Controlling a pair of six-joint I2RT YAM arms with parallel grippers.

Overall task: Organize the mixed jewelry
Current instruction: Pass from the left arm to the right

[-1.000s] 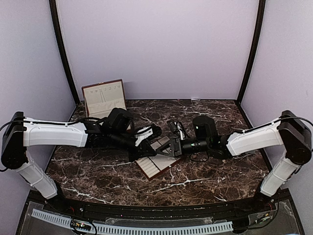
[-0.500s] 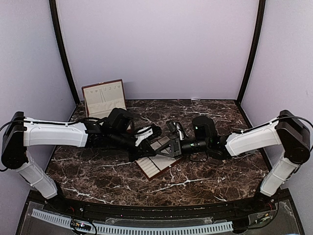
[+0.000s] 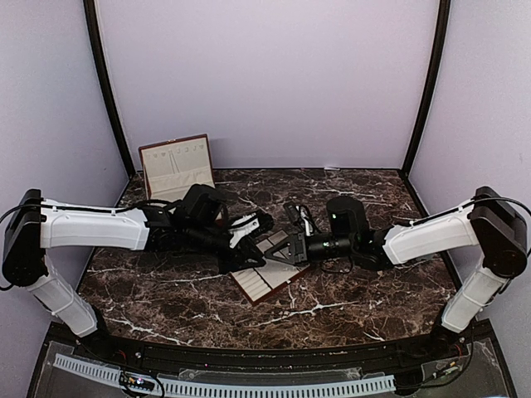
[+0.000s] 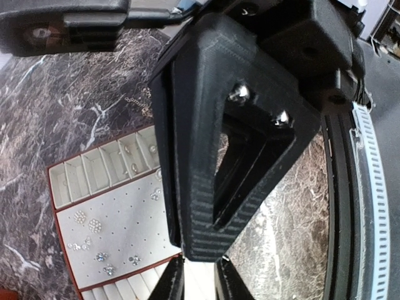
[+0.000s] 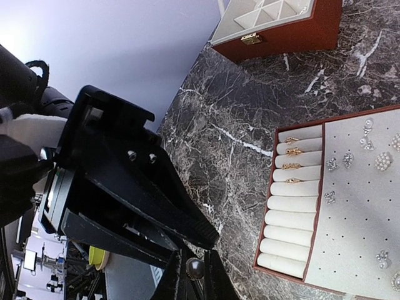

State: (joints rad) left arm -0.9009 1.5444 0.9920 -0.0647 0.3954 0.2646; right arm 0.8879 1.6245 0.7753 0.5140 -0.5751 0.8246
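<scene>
From above I see both arms meeting over the tray [image 3: 260, 283] near the middle of the table [image 3: 158, 290]. Their black bodies cover part of the tray, and no single piece can be made out at that scale. The open box [image 3: 176, 168] stands at the far left corner, its contents too small to read. The right wrist camera shows the mixed jewelry [image 5: 347, 160] best. Gold-toned rings [image 5: 291, 165] sit in four ring rolls [image 5: 289, 232] at one end of the tray, and the rolls below them are bare. Studs [image 5: 382, 160] are scattered on the dotted panel beside them, and the picture's edge cuts that panel off. The right gripper [image 5: 192, 275] has its fingers nearly together around a small dark round shape. I cannot tell whether that shape is a held piece or part of the gripper, so its grip is unclear to me. In the left wrist view the other arm's black frame blocks the centre, leaving much of the tray visible. The left gripper [image 4: 197, 281] barely enters at the bottom edge, its fingertips slightly parted with pale lining showing in the gap and nothing visible between them.
</scene>
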